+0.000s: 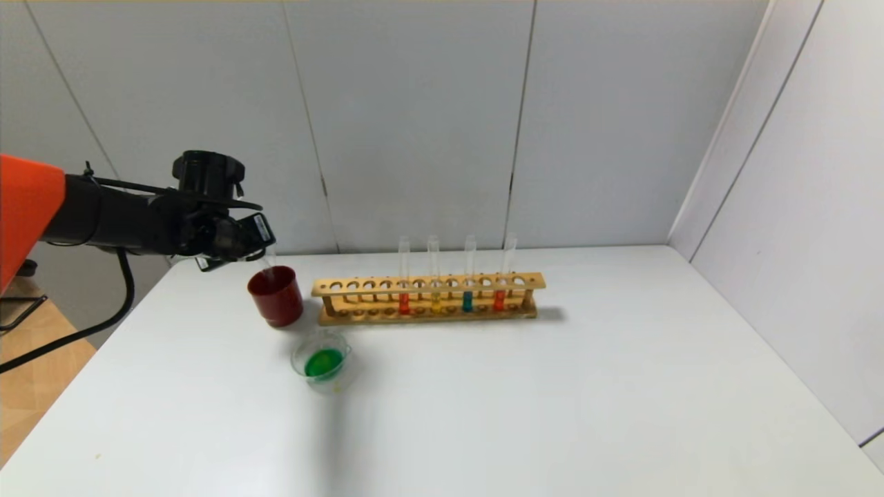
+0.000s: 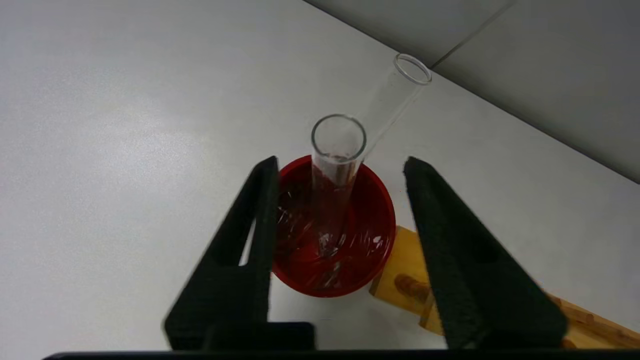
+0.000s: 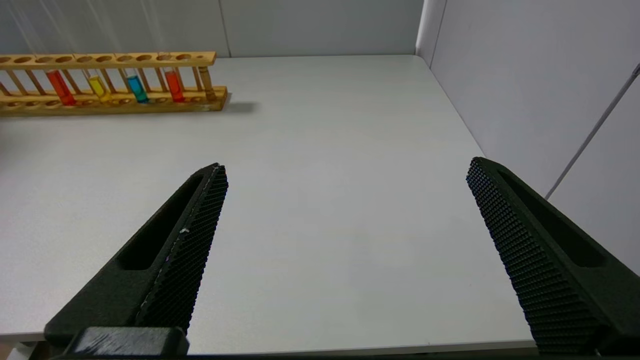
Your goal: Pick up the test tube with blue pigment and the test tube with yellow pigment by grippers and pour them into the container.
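My left gripper (image 1: 259,250) hovers over the dark red cup (image 1: 276,298), open and empty (image 2: 342,162); its jaws stand well apart on either side of the cup (image 2: 370,250). Two empty clear tubes stand in that cup, one nearly upright (image 2: 336,150) and one leaning away (image 2: 397,92). The clear glass container (image 1: 322,362) in front of the cup holds green liquid. The wooden rack (image 1: 428,284) holds a tube with blue-teal liquid (image 1: 467,301) (image 3: 136,89) and one with yellow liquid (image 1: 436,304) (image 3: 98,86). My right gripper (image 3: 346,165) is open and empty over bare table.
Two red-liquid tubes (image 1: 404,304) (image 1: 498,301) also stand in the rack. The rack's end (image 2: 405,280) sits close beside the red cup. White walls close the back and right side. The white table (image 1: 552,400) has its edge at the left.
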{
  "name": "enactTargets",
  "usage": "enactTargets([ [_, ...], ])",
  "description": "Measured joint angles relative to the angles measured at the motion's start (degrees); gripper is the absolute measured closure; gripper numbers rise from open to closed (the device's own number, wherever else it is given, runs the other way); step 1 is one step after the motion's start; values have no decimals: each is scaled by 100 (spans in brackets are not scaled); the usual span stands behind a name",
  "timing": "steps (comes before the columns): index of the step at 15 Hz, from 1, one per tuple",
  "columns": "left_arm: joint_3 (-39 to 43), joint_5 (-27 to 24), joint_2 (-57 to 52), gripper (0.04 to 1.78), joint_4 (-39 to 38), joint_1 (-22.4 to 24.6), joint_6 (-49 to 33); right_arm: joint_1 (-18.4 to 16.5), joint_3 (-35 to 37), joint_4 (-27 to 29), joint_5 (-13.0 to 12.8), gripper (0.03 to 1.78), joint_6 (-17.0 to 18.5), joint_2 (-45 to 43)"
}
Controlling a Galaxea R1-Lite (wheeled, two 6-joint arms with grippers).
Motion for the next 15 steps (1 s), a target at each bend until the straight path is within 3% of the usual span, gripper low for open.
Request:
enactTargets([
  [2, 20, 0, -168, 45, 23, 0, 9, 0, 0, 2, 2, 6, 0, 0],
  [6, 268, 0, -1031, 11, 69, -2, 57, 0, 0, 2, 0, 6, 0, 0],
  [15, 1908, 88, -5486, 8, 1179, 0, 325, 0, 0, 0, 2, 6, 0, 0],
])
